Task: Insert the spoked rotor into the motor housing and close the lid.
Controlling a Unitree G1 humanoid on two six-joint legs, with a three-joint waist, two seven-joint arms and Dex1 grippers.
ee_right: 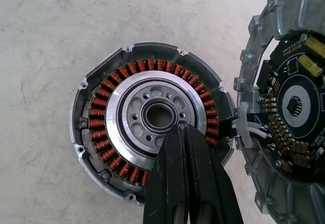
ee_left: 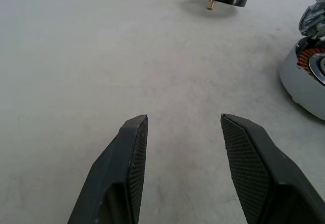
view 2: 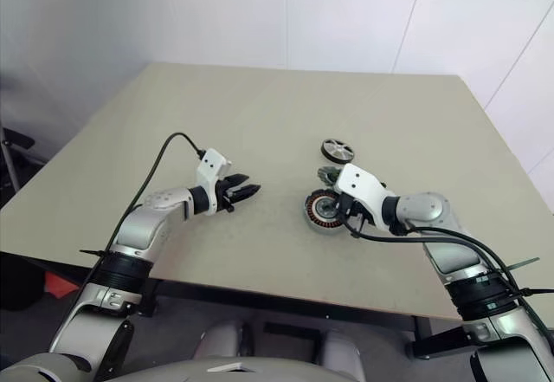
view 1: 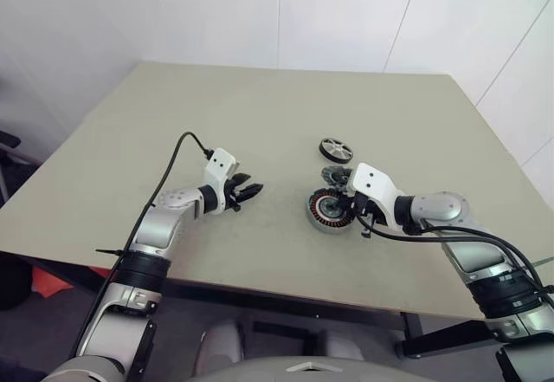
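While the right hand rests pinched shut and empty over the motor housing, the half-open, empty left hand faces the rigid, light-looking spoked rotor beyond it, best gripped by its black rim.

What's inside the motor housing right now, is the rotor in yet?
No. The motor housing holds only its copper windings and bare hub. The shut right gripper covers part of its near side. The spoked rotor lies apart on the table.

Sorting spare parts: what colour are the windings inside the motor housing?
Copper-orange, ringing the motor housing around its silver centre; clearest in the right wrist view.
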